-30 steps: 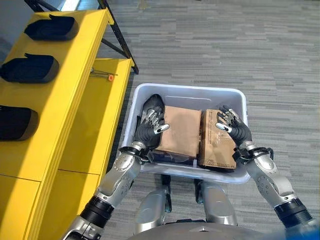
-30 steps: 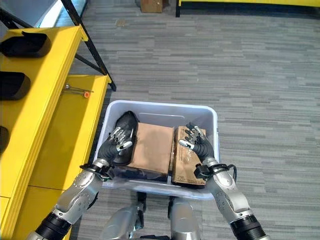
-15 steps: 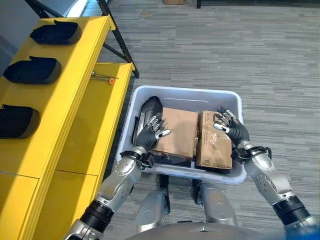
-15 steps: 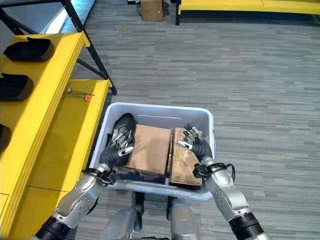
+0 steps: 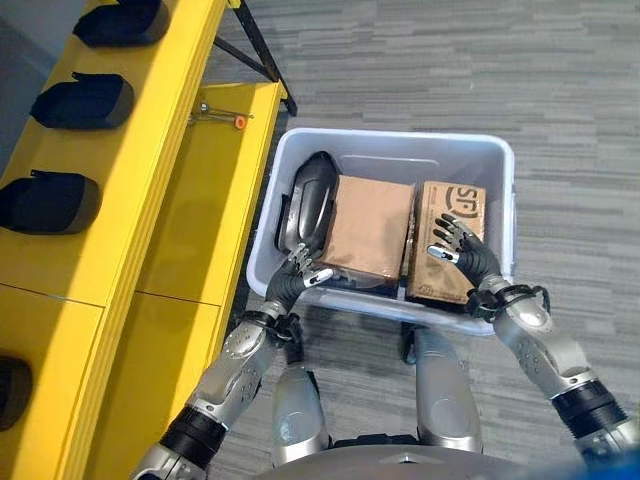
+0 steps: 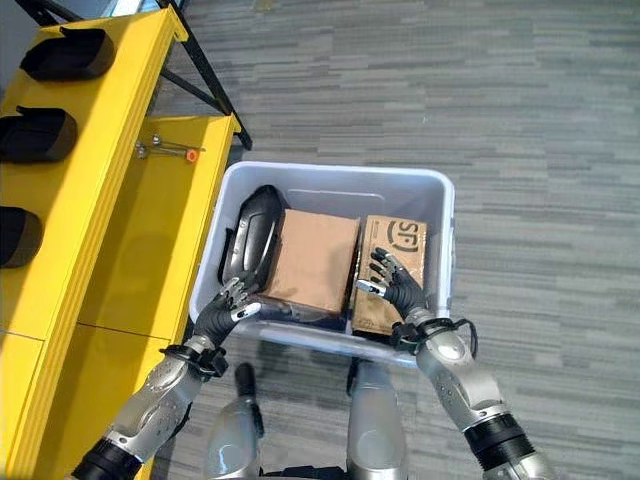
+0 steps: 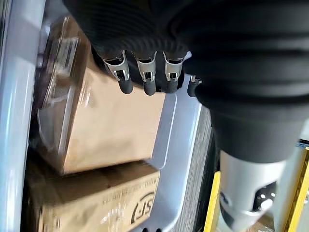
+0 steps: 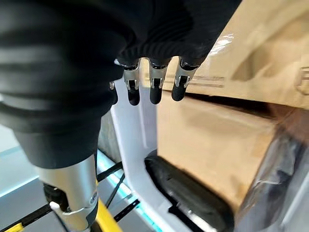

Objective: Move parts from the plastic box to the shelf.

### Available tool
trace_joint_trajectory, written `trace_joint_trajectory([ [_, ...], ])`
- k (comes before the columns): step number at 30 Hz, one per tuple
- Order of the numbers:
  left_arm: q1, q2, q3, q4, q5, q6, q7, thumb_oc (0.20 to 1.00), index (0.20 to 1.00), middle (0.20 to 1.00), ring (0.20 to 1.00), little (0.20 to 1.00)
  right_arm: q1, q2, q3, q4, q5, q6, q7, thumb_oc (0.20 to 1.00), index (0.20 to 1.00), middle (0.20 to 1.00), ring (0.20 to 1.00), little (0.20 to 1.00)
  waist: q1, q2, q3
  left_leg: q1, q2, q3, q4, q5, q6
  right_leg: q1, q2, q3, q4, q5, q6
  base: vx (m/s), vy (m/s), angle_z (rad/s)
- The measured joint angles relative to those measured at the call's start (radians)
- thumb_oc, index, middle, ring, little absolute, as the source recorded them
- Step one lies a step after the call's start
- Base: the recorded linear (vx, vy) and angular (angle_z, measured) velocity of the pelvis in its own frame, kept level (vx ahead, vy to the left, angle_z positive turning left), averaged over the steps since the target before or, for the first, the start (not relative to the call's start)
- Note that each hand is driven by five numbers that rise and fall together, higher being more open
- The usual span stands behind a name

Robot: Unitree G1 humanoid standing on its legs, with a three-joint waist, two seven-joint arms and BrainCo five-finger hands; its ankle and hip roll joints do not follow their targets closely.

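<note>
The plastic box [image 5: 500, 165] sits on the floor right in front of you, and the parts lie inside it: a black moulded part [image 5: 308, 200] on its left side, a larger brown carton [image 5: 367, 225] in the middle and a narrower printed carton [image 5: 447, 235] on its right. Nearest to you, your left robot hand [image 5: 298, 277] hangs at the near rim of the box, just by the near left corner of the larger carton, fingers loosely spread and holding nothing. Your right robot hand [image 5: 462, 250] hovers over the near end of the narrower carton, fingers likewise relaxed and empty. I judge this to be the reach step: nothing is gripped yet, and no part has left the box in this go. Next you would need to bring both robot hands down on opposite sides of one carton, press in and lift it past the rim. Farther off on your left stands the yellow shelf [image 5: 130, 180], carrying black parts [image 5: 85, 97] in a row.
</note>
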Motion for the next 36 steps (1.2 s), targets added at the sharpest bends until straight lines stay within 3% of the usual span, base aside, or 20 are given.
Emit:
trace_joint_trajectory([
  [2, -0.022, -0.008, -0.009, 0.006, 0.007, -0.041, 0.010, 1.000, 1.000, 1.000, 1.000, 1.000, -0.050, -0.019, -0.013, 0.023, -0.002, 0.019, -0.007, 1.000, 1.000, 1.000, 1.000, 1.000, -0.013, 0.017, -0.003, 0.014, -0.031, 0.033, -0.008, -0.003, -0.005, -0.020, -0.043, 0.038, -0.002, 0.026, 0.053, 0.01, 0.574, -0.14],
  [3, -0.032, -0.008, -0.017, 0.005, 0.009, -0.058, 0.012, 1.000, 1.000, 1.000, 1.000, 1.000, -0.072, -0.031, -0.017, 0.022, -0.002, 0.024, -0.011, 1.000, 1.000, 1.000, 1.000, 1.000, -0.028, 0.026, -0.006, 0.012, -0.067, 0.048, -0.012, -0.007, 0.006, -0.032, -0.072, 0.057, -0.006, 0.038, 0.086, 0.00, 0.443, -0.06],
  [4, -0.039, -0.015, -0.019, 0.002, 0.009, -0.069, 0.015, 1.000, 1.000, 1.000, 1.000, 1.000, -0.087, -0.053, -0.018, 0.022, -0.002, 0.026, -0.011, 1.000, 1.000, 1.000, 1.000, 1.000, -0.037, 0.055, -0.007, 0.016, -0.088, 0.040, -0.017, -0.013, 0.031, -0.033, -0.067, 0.080, -0.018, 0.052, 0.115, -0.02, 0.455, -0.06],
  [5, -0.052, -0.021, -0.023, 0.000, 0.010, -0.074, 0.030, 1.000, 1.000, 1.000, 1.000, 1.000, -0.085, -0.053, -0.029, 0.028, -0.003, 0.025, -0.015, 1.000, 1.000, 1.000, 1.000, 1.000, -0.035, 0.069, -0.006, 0.015, -0.100, 0.047, -0.005, -0.031, -0.046, -0.032, -0.075, 0.095, -0.029, 0.071, 0.146, -0.01, 0.336, 0.03],
  [7, -0.083, -0.024, -0.034, -0.015, 0.013, -0.075, 0.072, 1.000, 1.000, 1.000, 1.000, 1.000, -0.047, -0.045, -0.036, 0.029, -0.003, 0.038, -0.032, 1.000, 1.000, 1.000, 1.000, 1.000, -0.043, 0.048, 0.006, -0.044, -0.189, 0.031, 0.059, -0.052, -0.025, 0.009, -0.094, 0.200, -0.129, 0.081, 0.166, -0.05, 0.223, 0.54],
  [9, -0.075, -0.003, -0.040, -0.049, 0.016, -0.078, 0.090, 1.000, 1.000, 1.000, 1.000, 1.000, -0.031, -0.015, -0.026, 0.033, -0.002, 0.042, -0.044, 1.000, 1.000, 1.000, 1.000, 1.000, -0.041, 0.025, 0.016, -0.052, -0.233, 0.019, 0.072, -0.051, -0.024, 0.067, -0.102, 0.256, -0.220, 0.129, 0.190, -0.08, 0.148, 0.50],
  [10, -0.073, 0.024, -0.044, -0.060, 0.040, -0.078, 0.101, 1.000, 1.000, 1.000, 1.000, 1.000, -0.036, 0.032, -0.029, 0.039, -0.001, 0.039, -0.057, 1.000, 1.000, 1.000, 1.000, 1.000, -0.021, -0.013, 0.023, -0.064, -0.248, 0.022, 0.088, -0.059, -0.019, 0.082, -0.112, 0.270, -0.266, 0.157, 0.208, -0.04, 0.046, 0.17],
  [12, -0.104, 0.074, -0.065, -0.078, 0.057, -0.071, 0.118, 1.000, 1.000, 1.000, 1.000, 1.000, -0.047, 0.105, -0.028, 0.037, 0.005, 0.016, -0.084, 1.000, 1.000, 1.000, 1.000, 1.000, -0.002, -0.059, 0.036, -0.119, -0.245, 0.015, 0.151, -0.088, -0.005, 0.114, -0.121, 0.256, -0.361, 0.212, 0.260, -0.01, 0.019, 0.14],
  [13, -0.139, 0.092, -0.090, -0.079, 0.086, -0.057, 0.130, 1.000, 1.000, 1.000, 1.000, 1.000, -0.062, 0.146, -0.033, 0.037, 0.010, -0.002, -0.102, 1.000, 1.000, 1.000, 1.000, 1.000, -0.001, -0.116, 0.060, -0.144, -0.250, 0.001, 0.179, -0.094, 0.000, 0.150, -0.121, 0.253, -0.428, 0.239, 0.263, -0.02, 0.012, 0.32],
  [15, -0.140, 0.091, -0.131, -0.076, 0.105, -0.042, 0.137, 1.000, 1.000, 1.000, 1.000, 1.000, -0.045, 0.169, -0.047, 0.038, 0.014, -0.019, -0.113, 1.000, 1.000, 1.000, 1.000, 1.000, -0.019, -0.147, 0.064, -0.177, -0.263, -0.027, 0.205, -0.104, 0.017, 0.180, -0.119, 0.251, -0.447, 0.244, 0.263, -0.09, -0.093, 0.55],
  [16, -0.129, 0.092, -0.140, -0.077, 0.130, -0.042, 0.139, 1.000, 1.000, 1.000, 1.000, 1.000, -0.031, 0.193, -0.059, 0.037, 0.017, -0.034, -0.122, 1.000, 1.000, 1.000, 1.000, 1.000, -0.017, -0.148, 0.064, -0.179, -0.256, -0.037, 0.223, -0.106, 0.023, 0.181, -0.111, 0.223, -0.419, 0.227, 0.268, -0.17, -0.223, 0.28],
  [17, -0.114, 0.075, -0.109, -0.083, 0.134, -0.041, 0.144, 1.000, 1.000, 1.000, 1.000, 1.000, -0.050, 0.179, -0.046, 0.037, 0.017, -0.046, -0.131, 1.000, 1.000, 1.000, 1.000, 1.000, 0.023, -0.133, 0.072, -0.191, -0.208, -0.044, 0.212, -0.084, -0.004, 0.088, -0.057, 0.154, -0.251, 0.148, 0.253, -0.17, -0.241, 0.07],
  [18, -0.113, 0.069, -0.101, -0.084, 0.133, -0.040, 0.159, 1.000, 1.000, 1.000, 1.000, 1.000, -0.062, 0.173, -0.044, 0.038, 0.017, -0.051, -0.140, 1.000, 1.000, 1.000, 1.000, 1.000, 0.030, -0.127, 0.075, -0.194, -0.194, -0.052, 0.192, -0.067, -0.008, 0.069, -0.027, 0.158, -0.217, 0.122, 0.220, -0.07, -0.112, 0.00],
  [20, -0.116, 0.057, -0.102, -0.086, 0.133, -0.028, 0.165, 1.000, 1.000, 1.000, 1.000, 1.000, -0.114, 0.169, -0.039, 0.046, 0.017, -0.066, -0.184, 1.000, 1.000, 1.000, 1.000, 1.000, 0.032, -0.108, 0.082, -0.182, -0.175, -0.064, 0.145, -0.039, 0.020, 0.063, -0.001, 0.147, -0.216, 0.116, 0.210, -0.04, -0.049, 0.08],
  [22, -0.117, 0.031, -0.118, -0.095, 0.133, -0.020, 0.159, 1.000, 1.000, 1.000, 1.000, 1.000, -0.175, 0.163, -0.047, 0.068, 0.002, -0.084, -0.226, 1.000, 1.000, 1.000, 1.000, 1.000, 0.024, -0.086, 0.089, -0.174, -0.174, -0.063, 0.108, -0.020, 0.047, 0.054, 0.005, 0.147, -0.220, 0.116, 0.203, -0.01, -0.012, -0.03],
  [27, -0.154, -0.013, -0.130, -0.095, 0.130, -0.003, 0.152, 1.000, 1.000, 1.000, 1.000, 1.000, -0.294, 0.087, -0.079, 0.104, -0.027, -0.092, -0.342, 1.000, 1.000, 1.000, 1.000, 1.000, 0.007, -0.026, 0.103, -0.180, -0.177, -0.052, 0.063, 0.004, 0.035, 0.033, 0.003, 0.157, -0.243, 0.139, 0.201, -0.02, 0.064, -0.04],
  [32, -0.161, -0.014, -0.142, -0.095, 0.129, -0.001, 0.156, 1.000, 1.000, 1.000, 1.000, 1.000, -0.385, 0.086, -0.096, 0.107, -0.043, -0.075, -0.404, 1.000, 1.000, 1.000, 1.000, 1.000, 0.009, 0.002, 0.101, -0.199, -0.205, -0.042, 0.061, 0.016, 0.024, 0.009, -0.023, 0.172, -0.249, 0.151, 0.211, -0.01, 0.085, 0.00],
  [36, -0.173, -0.015, -0.154, -0.095, 0.128, -0.001, 0.158, 1.000, 1.000, 1.000, 1.000, 1.000, -0.424, 0.089, -0.096, 0.114, -0.043, -0.050, -0.446, 1.000, 1.000, 1.000, 1.000, 1.000, 0.028, 0.004, 0.100, -0.205, -0.228, -0.034, 0.056, 0.017, 0.023, -0.003, -0.045, 0.184, -0.245, 0.151, 0.222, 0.01, 0.089, 0.02],
])
